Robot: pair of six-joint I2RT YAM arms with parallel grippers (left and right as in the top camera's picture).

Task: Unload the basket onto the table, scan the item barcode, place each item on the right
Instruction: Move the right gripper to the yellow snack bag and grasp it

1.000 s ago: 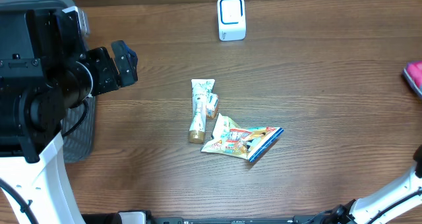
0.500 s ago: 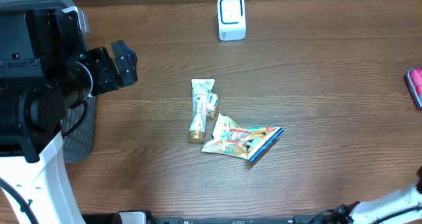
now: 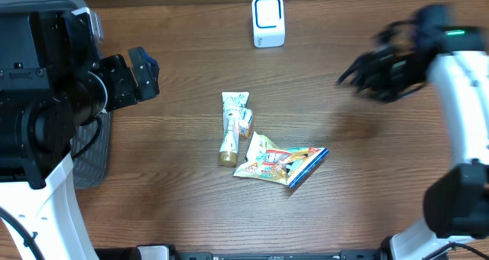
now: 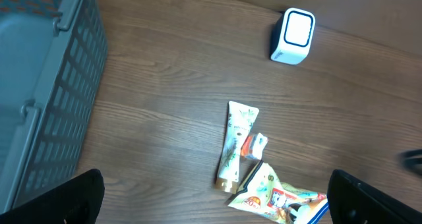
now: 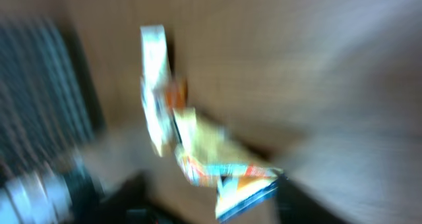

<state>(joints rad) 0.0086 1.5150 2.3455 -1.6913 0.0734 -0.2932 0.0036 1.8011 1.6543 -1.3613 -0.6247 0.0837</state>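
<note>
This looks like a robot test bench dressed as a shop checkout. A small white barcode scanner [image 3: 268, 21] stands at 12 o'clock on a wood-grain table [image 3: 367, 183]. A grey plastic basket [image 4: 39, 85] sits at 9 o'clock. Packaged goods, a tube [image 3: 231, 127] and a snack packet [image 3: 279, 162], lie at the centre. The left arm [image 3: 46, 99] stands at 9 o'clock and the right arm [image 3: 458, 84] at 3 o'clock.

Beneath me, the brown wooden surface [image 3: 382, 183] carries a white scanner [image 3: 268, 21] at top centre. Mid-frame lies a pale tube [image 3: 231, 127], with a small orange sachet [image 3: 245, 122] touching its right side and a colourful snack packet [image 3: 280, 162] just below. A grey mesh basket [image 3: 90, 157] sits at the left edge.
</note>
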